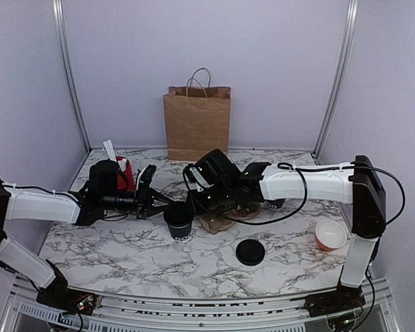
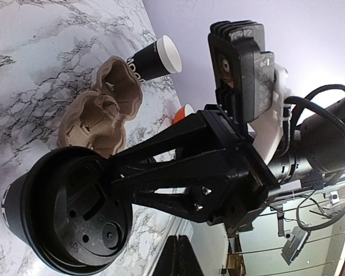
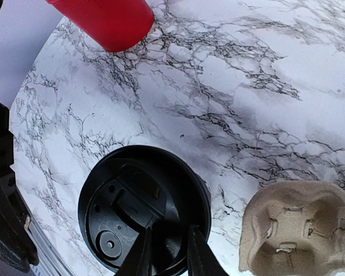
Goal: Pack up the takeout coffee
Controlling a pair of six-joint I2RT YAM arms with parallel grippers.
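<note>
small all-black paper cup point(image 1: 178, 225), white print near base, black plastic lid point(image 3: 121, 218) on it, right gripper point(image 3: 169, 237) pinching lid rim, left gripper point(image 2: 178, 256) closed, red holder point(image 1: 124, 171) with white sticks point(image 1: 109, 149)

You have a marble table point(image 1: 124, 242) carrying a brown paper bag point(image 1: 197, 124) upright at the far middle and a red holder point(image 1: 124, 173) far left. At the centre stands a black cup point(image 1: 179, 227), with a cardboard tray point(image 1: 218, 223) just right of it. Nearer, to the right, lie a black lid point(image 1: 250, 252) and an orange bowl point(image 1: 330, 235).

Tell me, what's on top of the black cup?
A black lid sits on the black cup, with the jaws of the right gripper pinching its edge. The lid hides whatever is inside the cup.
</note>
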